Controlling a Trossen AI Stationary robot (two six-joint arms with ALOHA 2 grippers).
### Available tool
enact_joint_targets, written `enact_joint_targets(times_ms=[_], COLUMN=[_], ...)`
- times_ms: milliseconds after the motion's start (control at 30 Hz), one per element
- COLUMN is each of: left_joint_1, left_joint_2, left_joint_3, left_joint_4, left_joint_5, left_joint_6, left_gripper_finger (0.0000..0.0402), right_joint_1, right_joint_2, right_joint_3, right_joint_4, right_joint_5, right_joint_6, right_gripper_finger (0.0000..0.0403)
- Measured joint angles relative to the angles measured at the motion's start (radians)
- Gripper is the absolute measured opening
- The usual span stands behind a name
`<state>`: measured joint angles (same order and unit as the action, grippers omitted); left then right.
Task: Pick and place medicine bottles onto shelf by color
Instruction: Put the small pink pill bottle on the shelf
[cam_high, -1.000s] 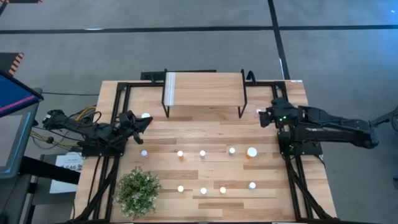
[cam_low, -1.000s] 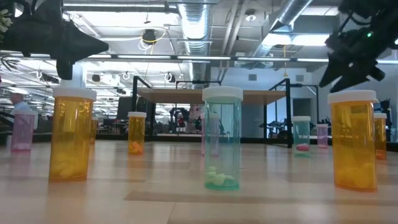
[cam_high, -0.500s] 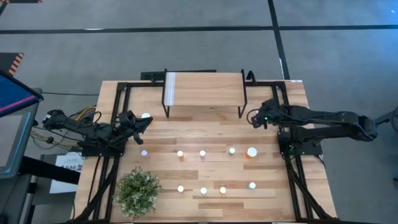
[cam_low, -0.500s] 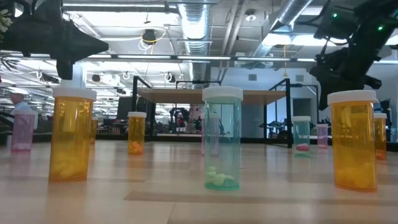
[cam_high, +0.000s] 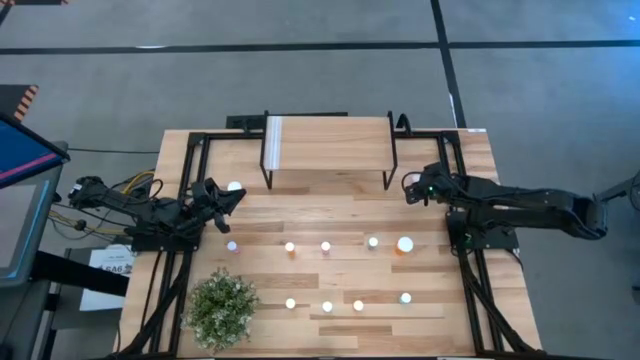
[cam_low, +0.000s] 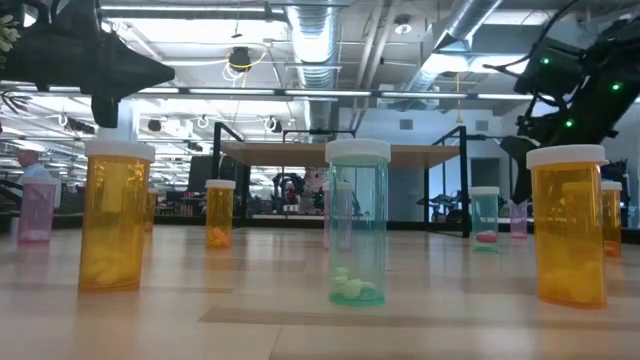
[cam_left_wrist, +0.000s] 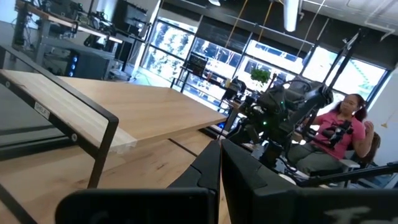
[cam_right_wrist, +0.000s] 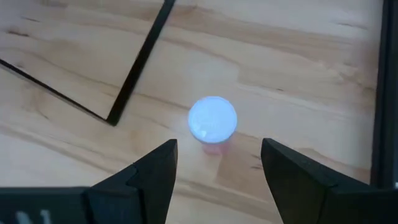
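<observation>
- Right end effector spread wide, poised above pink medicine bottle standing on table just beside shelf leg.
- Risk: off-centre descent tipping bottle or striking leg.
- Left end effector idle at table's left edge, shut and empty.

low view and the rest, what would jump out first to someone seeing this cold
In the low view, tall orange bottles and a teal bottle loom up close on the tabletop. From above, the right gripper hangs by the shelf, its open fingers poised over a white-capped pink bottle. The left gripper waits at the table's left edge.
</observation>
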<state>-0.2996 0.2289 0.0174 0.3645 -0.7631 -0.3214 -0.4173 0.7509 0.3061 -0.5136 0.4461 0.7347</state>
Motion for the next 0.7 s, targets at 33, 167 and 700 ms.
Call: enact_joint_targets(times_ms=[33,167,700], left_joint_1=[0.000,0.000,0.000], left_joint_2=[0.000,0.000,0.000], left_joint_3=[0.000,0.000,0.000], left_joint_4=[0.000,0.000,0.000], left_joint_5=[0.000,-0.001,-0.002], left_joint_6=[0.000,0.000,0.000], left_gripper_finger=[0.0000,0.0000,0.0000], right_joint_1=[-0.005,-0.020,-0.044], right_joint_2=[0.000,0.001,0.016], right_joint_3=[0.000,0.000,0.000], right_joint_4=[0.005,0.048,0.078], right_joint_5=[-0.001,-0.003,-0.026], right_joint_6=[-0.009,-0.046,-0.070], right_gripper_finger=[0.0255,0.0255,0.0154])
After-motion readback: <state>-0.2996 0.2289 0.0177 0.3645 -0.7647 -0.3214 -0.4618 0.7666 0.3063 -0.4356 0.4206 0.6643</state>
